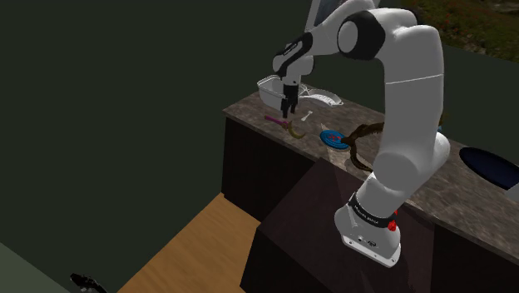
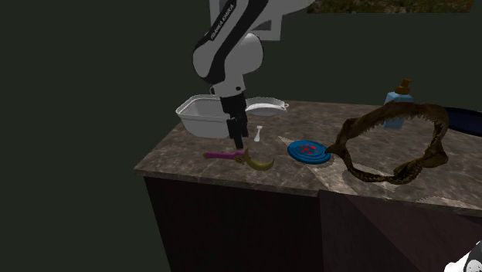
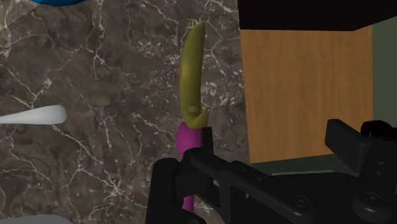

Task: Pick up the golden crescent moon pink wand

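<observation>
Wand lies flat on the dark marble counter, close to the front edge. In the second exterior view it sits at 5 o'clock from the white tub. Its pink handle points to 9 o'clock and its gold crescent to 3 o'clock. The blue plate is near, at about 3 o'clock of the crescent, and a small white stick is at 12 o'clock, apart from it.

Gripper hangs straight down just above the spot where handle meets crescent. In the wrist view the fingers stand apart, released, with nothing clasped. The handle runs alongside one finger rather than clearly midway between them.

Handling, my guess: light, stiff, thin and low to the surface, so there is little height to bite on. The crescent tapers and curves, so it is a bad place to pinch and likely to squirt out. Better to take the straight pink handle across its width, close to the crescent joint, since the heavier end is there and it would tip less. The surface looks smooth, so it is probably slippery. A nudge could slide it off the counter edge.
</observation>
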Motion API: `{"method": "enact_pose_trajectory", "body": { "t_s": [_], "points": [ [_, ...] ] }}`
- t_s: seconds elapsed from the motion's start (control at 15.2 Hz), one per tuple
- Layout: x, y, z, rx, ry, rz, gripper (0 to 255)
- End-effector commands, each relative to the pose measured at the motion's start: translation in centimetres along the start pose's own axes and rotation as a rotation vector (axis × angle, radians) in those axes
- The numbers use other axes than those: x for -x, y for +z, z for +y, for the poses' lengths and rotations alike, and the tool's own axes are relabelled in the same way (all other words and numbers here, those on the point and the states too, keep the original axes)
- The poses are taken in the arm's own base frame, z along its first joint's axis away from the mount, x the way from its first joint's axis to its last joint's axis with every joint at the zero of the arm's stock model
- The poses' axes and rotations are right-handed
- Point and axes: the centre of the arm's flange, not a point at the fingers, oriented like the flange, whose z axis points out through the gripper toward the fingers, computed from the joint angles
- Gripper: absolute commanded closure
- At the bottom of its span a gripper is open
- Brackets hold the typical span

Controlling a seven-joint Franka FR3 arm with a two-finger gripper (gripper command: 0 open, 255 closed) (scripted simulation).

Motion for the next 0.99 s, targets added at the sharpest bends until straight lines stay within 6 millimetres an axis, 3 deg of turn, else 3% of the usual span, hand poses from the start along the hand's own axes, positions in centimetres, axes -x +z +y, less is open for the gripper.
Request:
{"method": "enact_pose_trajectory", "body": {
  "t_s": [0.0,0.33,0.92],
  "points": [
    [-1.4,1.3,1.9,-0.001,-0.003,-0.009,0],
    [-4.4,4.5,6.1,-0.002,-0.007,-0.031,0],
    [-5.3,8.4,6.4,-0.002,-0.007,-0.031,0]
  ]
}}
